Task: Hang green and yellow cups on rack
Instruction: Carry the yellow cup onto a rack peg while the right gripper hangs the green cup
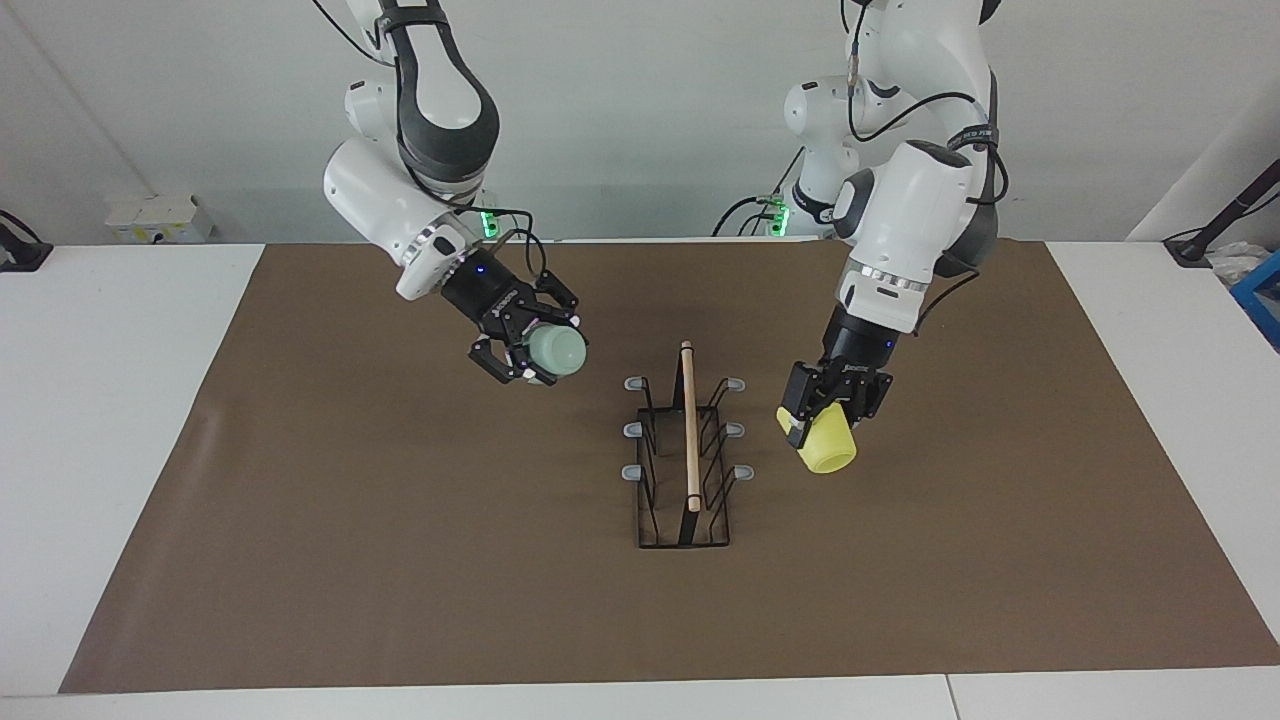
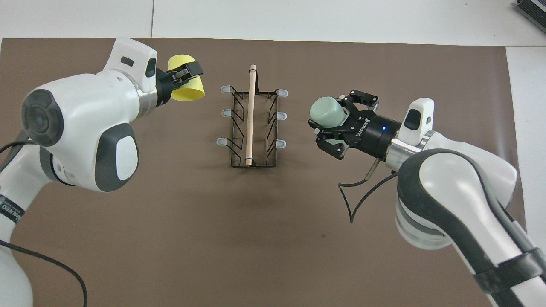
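Note:
The rack (image 1: 690,430) (image 2: 251,119), black wire with a wooden rod on top and grey-tipped pegs (image 1: 634,430), stands in the middle of the brown mat with nothing on its pegs. My left gripper (image 1: 822,412) (image 2: 187,76) is shut on the yellow cup (image 1: 830,452) (image 2: 187,90). It holds the cup in the air beside the rack, toward the left arm's end, mouth tilted down. My right gripper (image 1: 530,350) (image 2: 339,123) is shut on the green cup (image 1: 557,350) (image 2: 326,112), raised over the mat beside the rack toward the right arm's end, its closed base pointing at the rack.
A brown mat (image 1: 400,560) covers most of the white table (image 1: 110,400). A small white box (image 1: 160,215) sits at the table's edge near the right arm's end, and a blue object (image 1: 1265,300) shows at the left arm's end.

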